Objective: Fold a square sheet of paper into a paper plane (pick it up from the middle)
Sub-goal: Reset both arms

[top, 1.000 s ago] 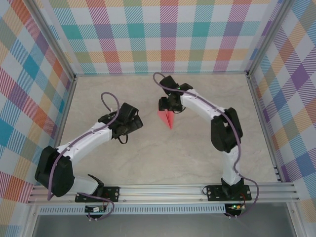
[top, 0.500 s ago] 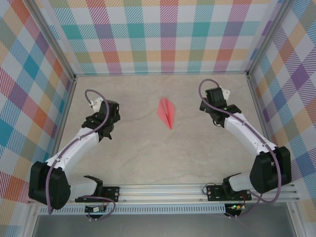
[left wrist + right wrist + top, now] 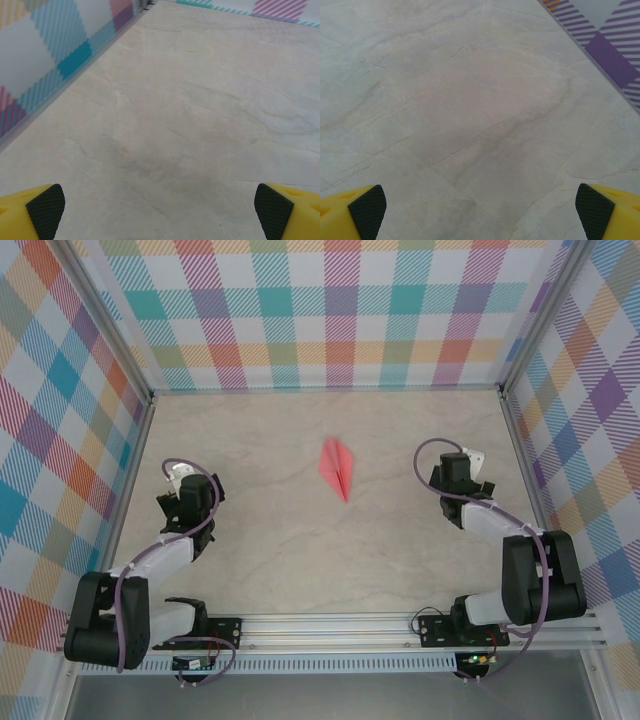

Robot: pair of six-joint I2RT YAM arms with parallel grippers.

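Observation:
The paper plane [image 3: 338,467], a slim salmon-pink dart with a central ridge, lies flat on the table's middle, its point toward the near side. No gripper touches it. My left gripper [image 3: 183,492] is drawn back near the left wall, far left of the plane. Over bare table its jaws stand wide open, yellow fingers with black pads [image 3: 45,210] at the bottom corners of the left wrist view. My right gripper [image 3: 458,470] is pulled back to the right of the plane, jaws wide open too, pads [image 3: 592,210] apart over bare table.
Checked walls enclose the marbled table [image 3: 300,550] on three sides. The left wall's base [image 3: 75,75] runs close beside my left gripper; the right wall's base [image 3: 605,55] is near my right one. An aluminium rail [image 3: 330,625] carries both arm bases at the near edge.
Both arms have folded back from the table's middle toward their own sides. The right gripper moved away from the paper plane and opened wide; the plane stays lying where it was.

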